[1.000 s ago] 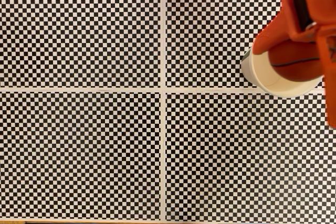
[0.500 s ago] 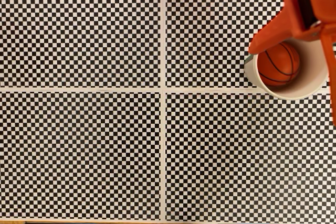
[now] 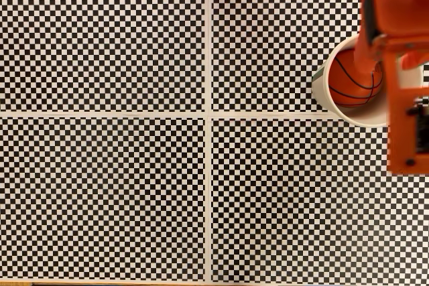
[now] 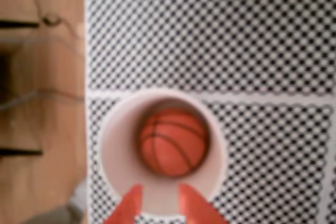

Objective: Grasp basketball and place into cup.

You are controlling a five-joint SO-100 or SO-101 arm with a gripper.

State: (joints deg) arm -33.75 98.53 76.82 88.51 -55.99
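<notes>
Orange-brown with black seams, the ball (image 3: 354,83) is seen resting at the bottom of the cup (image 3: 335,102), free of any grip. In the wrist view the ball (image 4: 172,141) is ringed all round by the pale inner wall of the cup (image 4: 118,148).

The cup stands upright on the checkered mat (image 3: 100,185), close to the mat's right edge in the fixed view, just above the white strip that crosses the mat from left to right.

The gripper (image 4: 156,203) is held above the cup mouth. Its two orange fingertips (image 4: 128,205) are seen at the bottom of the wrist view, spread apart with a gap between them and nothing held; the tool is released. In the fixed view the orange arm (image 3: 402,65) overlaps the right side of the cup and part of the rim.

Bare wood (image 4: 42,103) is seen past the mat's edge on the left of the wrist view, blurred.
</notes>
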